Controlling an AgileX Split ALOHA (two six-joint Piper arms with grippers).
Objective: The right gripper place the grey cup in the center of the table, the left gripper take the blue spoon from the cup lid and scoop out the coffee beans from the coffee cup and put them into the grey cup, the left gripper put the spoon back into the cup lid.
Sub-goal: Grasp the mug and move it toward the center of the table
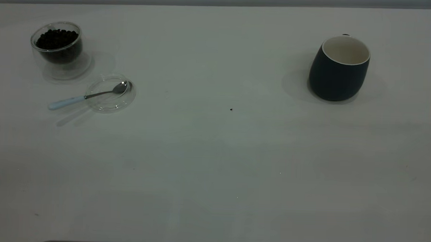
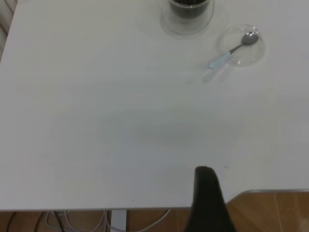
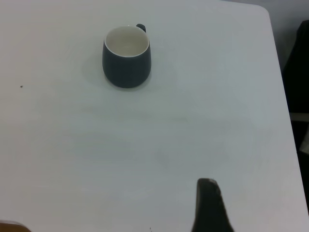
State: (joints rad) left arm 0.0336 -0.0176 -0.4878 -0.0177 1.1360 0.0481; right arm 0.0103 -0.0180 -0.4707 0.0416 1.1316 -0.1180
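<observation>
— Exterior view first: what's on the table (image 1: 214,164)?

— Over on the left, near the far edge, stands the coffee cup (image 1: 57,47), clear glass, upright, with the coffee beans (image 1: 57,39) heaped inside it nearly to the rim. Just beside it, a bit nearer to me and toward the middle, lies the cup lid (image 1: 111,93), flat on the table. The two look close but apart.

— And the blue spoon (image 1: 85,96)?

— Its metal bowl rests inside the lid, and the pale handle sticks out over the lid's rim, pointing left and toward the near side, its end raised clear of the tabletop.

— Where's the grey cup (image 1: 339,68)?

— Far over on the right side, upright, well apart from the glass things. White inside, nothing in it that I can see. Its handle is turned to the far side, just peeking over the rim. A tiny dark speck (image 1: 231,109) sits near the middle of the table, between the two groups.

— Any sign of the arms?

— Not from outside. From each wrist camera you only get one dark finger: the left gripper (image 2: 207,198) hangs over the near table edge, well back from the lid and spoon, and the right gripper (image 3: 208,205) hangs well back from the grey cup. Neither touches anything. Whether the fingers of either stand wide or narrow, I cannot tell.
</observation>
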